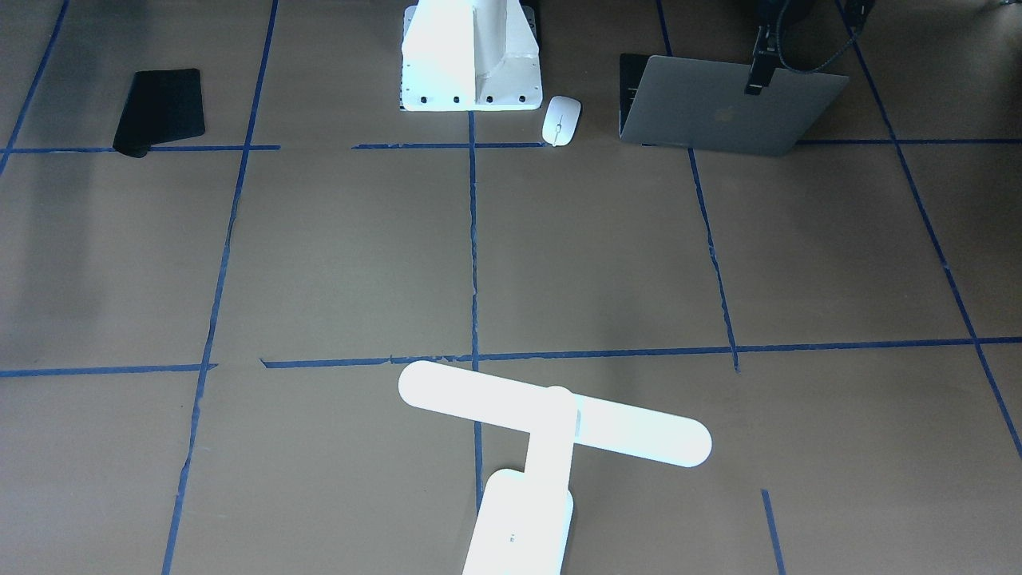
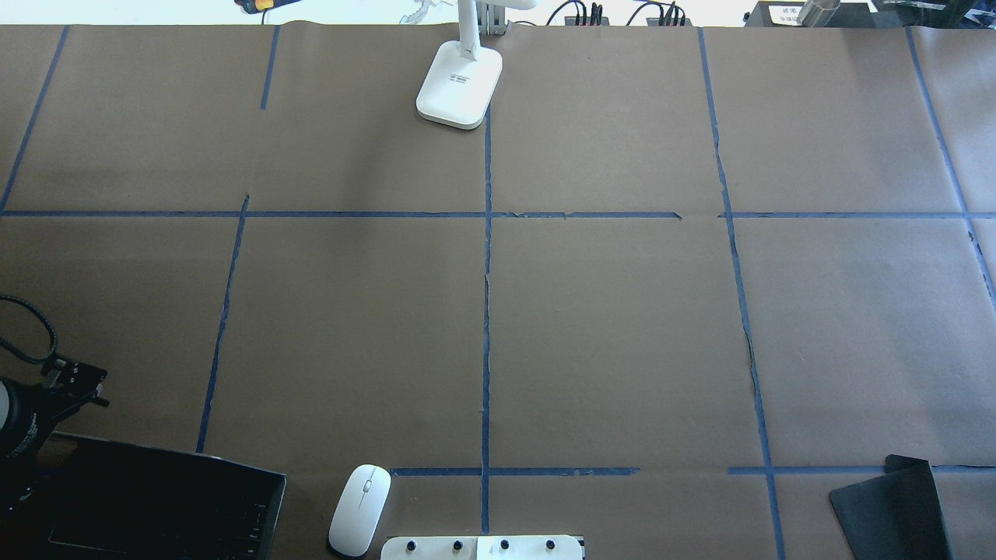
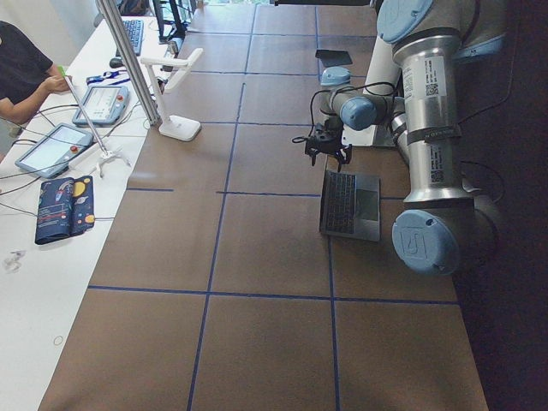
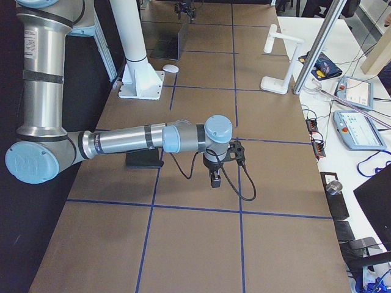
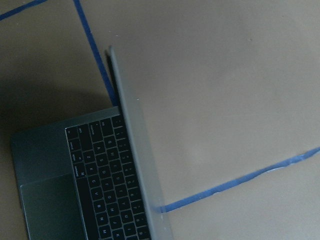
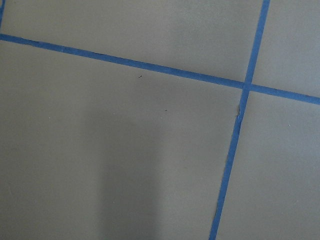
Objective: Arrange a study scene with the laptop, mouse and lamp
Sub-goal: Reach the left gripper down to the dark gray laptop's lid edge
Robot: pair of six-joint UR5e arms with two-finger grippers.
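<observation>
Apple logo on laptop (image 1: 726, 116) lid; print on lamp (image 2: 459, 85) base too small to read

Desk (image 2: 622, 327) papered brown, blue tape grid. Robot's side: open laptop (image 1: 730, 116), mouse (image 1: 561, 120) between it and white pedestal (image 1: 471, 56), black mat (image 1: 160, 110) well apart. Lamp (image 1: 551, 415) at far edge.

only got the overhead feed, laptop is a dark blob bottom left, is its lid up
Observer: Yes, the front-facing view shows the laptop with its lid raised, logo towards the operators' side, and the left gripper at the lid's top edge.
Operator: where's the right arm, not on my feed
Observer: The exterior right view shows the right gripper pointing down over the brown paper, apart from the black mat.
</observation>
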